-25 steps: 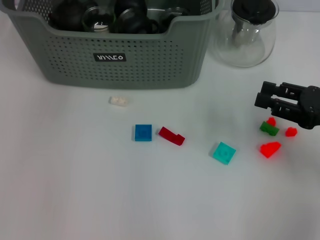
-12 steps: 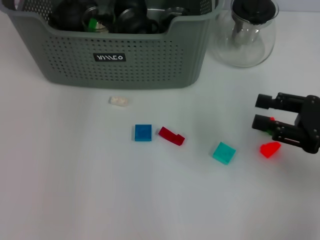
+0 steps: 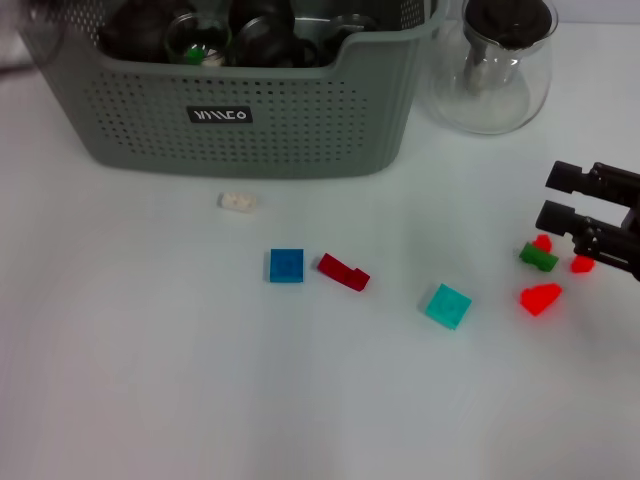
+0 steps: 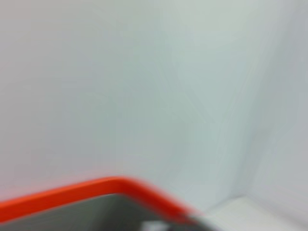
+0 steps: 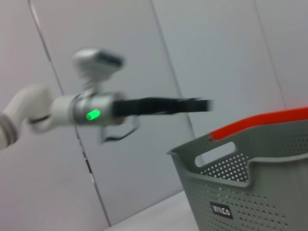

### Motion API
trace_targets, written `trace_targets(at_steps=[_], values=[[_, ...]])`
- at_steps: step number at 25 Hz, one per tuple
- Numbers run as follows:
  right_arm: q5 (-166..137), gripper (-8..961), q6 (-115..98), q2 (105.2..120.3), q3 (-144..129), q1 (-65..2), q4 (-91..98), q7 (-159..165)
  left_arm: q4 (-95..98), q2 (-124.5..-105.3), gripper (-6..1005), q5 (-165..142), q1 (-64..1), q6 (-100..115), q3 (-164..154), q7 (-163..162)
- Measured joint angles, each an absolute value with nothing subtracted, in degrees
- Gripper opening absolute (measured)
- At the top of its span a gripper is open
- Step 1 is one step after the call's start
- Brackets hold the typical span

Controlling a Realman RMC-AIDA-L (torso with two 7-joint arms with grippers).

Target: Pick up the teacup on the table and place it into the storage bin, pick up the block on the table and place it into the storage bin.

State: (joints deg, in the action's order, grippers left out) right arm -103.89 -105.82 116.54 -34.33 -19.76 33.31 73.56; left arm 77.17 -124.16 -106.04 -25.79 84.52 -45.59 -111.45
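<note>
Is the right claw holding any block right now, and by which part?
Nothing is held: the right claw is open above the table, near the green block.

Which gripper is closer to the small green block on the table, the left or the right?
Right. The right gripper hovers just beside the green block; the left gripper is outside the head view.

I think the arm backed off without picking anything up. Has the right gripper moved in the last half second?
Yes. The right gripper has shifted toward the table's right edge, uncovering the green block it hung over; that block lies where it was.
</note>
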Motion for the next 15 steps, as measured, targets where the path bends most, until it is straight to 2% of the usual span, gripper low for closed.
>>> trace_targets(at_steps=[2, 7, 15], values=[[-103.93, 616, -105.49, 116.54, -34.01, -19.82, 33.3, 73.72, 71.72, -124.54, 654, -99.08, -22.17, 95.72, -39.37, -100.04], [-104.04, 616, -104.69, 116.54, -33.05, -20.28, 33.25, 74.56, 55.44, -124.4, 648, -103.21, -18.98, 105.82, -29.84, -78.1], [-104.07, 615, -99.68, 115.74, -32.34, -21.31, 33.5, 80.09, 33.27, -124.45, 636, -116.75, -18.39, 97.57, -28.35, -52.67]])
